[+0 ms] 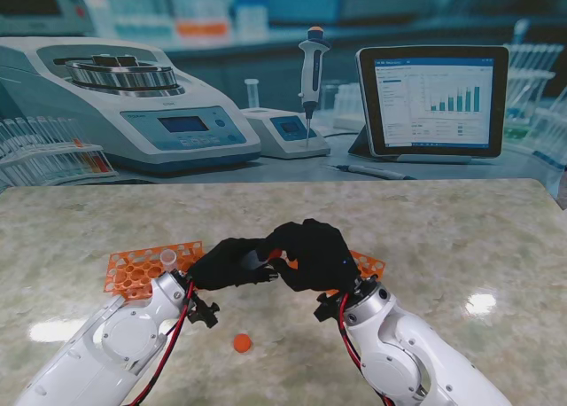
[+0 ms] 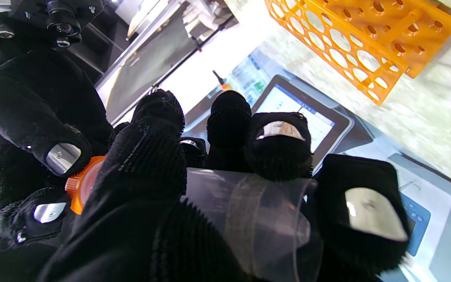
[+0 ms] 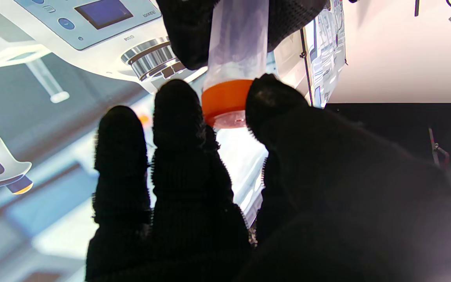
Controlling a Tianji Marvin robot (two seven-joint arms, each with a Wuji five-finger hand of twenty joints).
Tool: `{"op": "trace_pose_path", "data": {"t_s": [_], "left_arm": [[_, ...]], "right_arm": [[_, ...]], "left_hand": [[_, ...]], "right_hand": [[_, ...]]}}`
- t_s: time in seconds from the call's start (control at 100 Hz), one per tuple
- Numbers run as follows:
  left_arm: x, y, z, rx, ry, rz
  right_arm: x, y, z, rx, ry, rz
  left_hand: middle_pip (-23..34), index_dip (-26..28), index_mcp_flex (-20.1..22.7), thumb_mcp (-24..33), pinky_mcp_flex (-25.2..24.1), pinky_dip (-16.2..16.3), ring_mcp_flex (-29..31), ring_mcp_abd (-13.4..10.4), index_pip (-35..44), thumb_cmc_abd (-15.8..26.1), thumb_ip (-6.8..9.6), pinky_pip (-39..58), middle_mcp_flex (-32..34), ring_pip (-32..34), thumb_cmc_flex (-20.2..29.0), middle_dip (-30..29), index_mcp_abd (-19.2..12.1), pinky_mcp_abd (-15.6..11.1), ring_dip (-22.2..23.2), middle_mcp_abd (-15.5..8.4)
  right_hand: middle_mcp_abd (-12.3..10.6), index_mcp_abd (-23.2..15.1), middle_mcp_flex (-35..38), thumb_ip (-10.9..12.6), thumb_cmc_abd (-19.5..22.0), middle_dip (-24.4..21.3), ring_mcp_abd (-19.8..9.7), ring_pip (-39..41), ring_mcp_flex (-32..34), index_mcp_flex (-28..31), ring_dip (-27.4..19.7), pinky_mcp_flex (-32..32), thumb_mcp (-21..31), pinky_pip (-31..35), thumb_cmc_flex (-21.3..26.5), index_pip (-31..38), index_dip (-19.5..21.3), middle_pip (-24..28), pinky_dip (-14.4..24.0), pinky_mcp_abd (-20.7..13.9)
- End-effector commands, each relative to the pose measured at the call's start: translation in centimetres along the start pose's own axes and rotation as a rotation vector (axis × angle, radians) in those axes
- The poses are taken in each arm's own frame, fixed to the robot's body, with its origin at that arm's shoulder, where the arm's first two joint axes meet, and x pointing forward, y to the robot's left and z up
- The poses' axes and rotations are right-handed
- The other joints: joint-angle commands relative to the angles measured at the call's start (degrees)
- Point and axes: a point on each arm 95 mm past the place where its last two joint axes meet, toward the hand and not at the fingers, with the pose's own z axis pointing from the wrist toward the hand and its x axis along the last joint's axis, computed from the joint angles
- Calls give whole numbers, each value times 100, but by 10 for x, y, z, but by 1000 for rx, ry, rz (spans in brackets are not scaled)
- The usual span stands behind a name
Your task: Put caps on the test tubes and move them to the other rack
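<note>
1. My left hand [image 1: 232,262] is wrapped around a clear test tube [image 2: 249,219]; the tube lies across my palm with my fingers [image 2: 280,145] curled over it, and its mouth end points toward my right hand [image 1: 312,253].
2. My right hand is pinched on the orange cap [image 3: 225,102], thumb on one side and two fingertips [image 3: 178,113] on the other. In the right wrist view the cap sits on the tube's mouth; I cannot tell whether it is fully seated or only started.
3. Both hands meet above the table, between the two racks: the left orange rack [image 1: 142,269] lies just beside my left wrist, and a corner of the right rack [image 1: 368,265] shows behind my right hand.
4. I judge the tube light, stiff and thin-walled, probably plastic, with a smooth, slippery wall. It could twist in my knitted glove, so I hold it around the body near the mouth, firmly but without crushing.
5. The cap looks small, rigid and ribbed at the rim, which gives my fingertips purchase. I take it by the rim, keeping it square to the tube so it does not go on crooked.
6. The tube looks transparent and empty, slightly frosted along one band. The cap is bright orange with a paler, translucent top.
7. A spare orange cap [image 1: 242,342] lies on the table nearer to me than both hands, and another open tube [image 1: 167,259] stands in the left rack beside my left hand.
</note>
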Motion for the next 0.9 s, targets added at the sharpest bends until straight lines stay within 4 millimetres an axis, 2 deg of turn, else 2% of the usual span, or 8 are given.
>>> {"op": "trace_pose_path", "data": {"t_s": [0.0, 0.37, 0.44, 0.45, 0.51, 0.53, 0.61, 0.89], "left_arm": [[6, 0, 2, -1, 19, 1], [6, 0, 2, 4, 26, 5], [6, 0, 2, 4, 26, 5], [6, 0, 2, 4, 26, 5], [6, 0, 2, 4, 25, 5], [6, 0, 2, 4, 25, 5], [6, 0, 2, 4, 24, 4], [6, 0, 2, 5, 21, 4]], "right_arm": [[2, -4, -3, 18, -5, 10], [-3, -4, -3, 35, -17, 8], [-3, -4, -3, 37, -15, 6], [-3, -4, -4, 37, -14, 6], [-4, -4, -4, 38, -11, 3], [-4, -4, -5, 38, -10, 1], [-4, -4, -5, 34, -8, -6], [-4, -3, -7, 39, -5, -26]], "left_hand": [[98, 166, -95, 41, 141, 62, 454, -219, 74, 366, -19, 1089, 35, 70, 136, 79, -220, -873, 106, -193], [103, 169, -100, 25, 140, 57, 451, -216, 75, 381, -26, 1092, 26, 51, 147, 86, -228, -883, 125, -193], [104, 169, -100, 20, 140, 57, 451, -216, 76, 377, -27, 1093, 28, 50, 143, 87, -231, -883, 128, -198], [104, 169, -99, 22, 140, 57, 451, -216, 76, 378, -26, 1093, 28, 50, 147, 87, -232, -883, 128, -198], [104, 168, -105, 24, 140, 56, 451, -216, 73, 382, -24, 1093, 29, 49, 151, 87, -231, -883, 131, -200], [104, 168, -101, 21, 140, 56, 451, -216, 75, 383, -25, 1093, 30, 48, 148, 87, -230, -883, 132, -200], [104, 168, -100, 16, 140, 55, 452, -216, 76, 377, -25, 1093, 29, 47, 145, 87, -232, -883, 135, -200], [104, 166, -99, 12, 140, 53, 450, -220, 77, 385, -21, 1094, 30, 38, 144, 86, -231, -884, 143, -206]], "right_hand": [[-1194, 53, 543, 358, 386, 143, -53, 138, 112, 115, 57, 21, 741, 62, 854, 111, 77, 702, 101, -123], [-1149, 62, 468, 365, 447, 48, -25, 55, 44, 31, 17, -34, 623, 24, 811, 41, 32, 598, 94, -137], [-1143, 28, 400, 452, 528, -14, -6, -27, -16, -79, -25, -124, 350, 4, 721, 34, -189, 514, 107, -114], [-1146, 21, 396, 479, 534, -12, -4, -36, -20, -126, -19, -143, 297, -2, 709, 160, -348, 503, 128, -104], [-1116, -25, 309, 451, 522, -35, -5, -77, -110, -351, 5, -286, 26, 42, 530, 408, -626, 433, 213, -64], [-1125, -52, 279, 452, 518, -41, -9, -105, -133, -464, 23, -331, -89, 49, 472, 627, -854, 400, 252, -61], [-1116, -66, 173, 422, 524, -84, -26, -187, -255, -740, 4, -506, -377, 66, 298, 930, -1159, 301, 309, -19], [-1173, -110, -128, 400, 638, -316, 17, -562, -784, -1192, -477, -1196, -951, 52, -211, 1096, -1568, -6, 443, 125]]}}
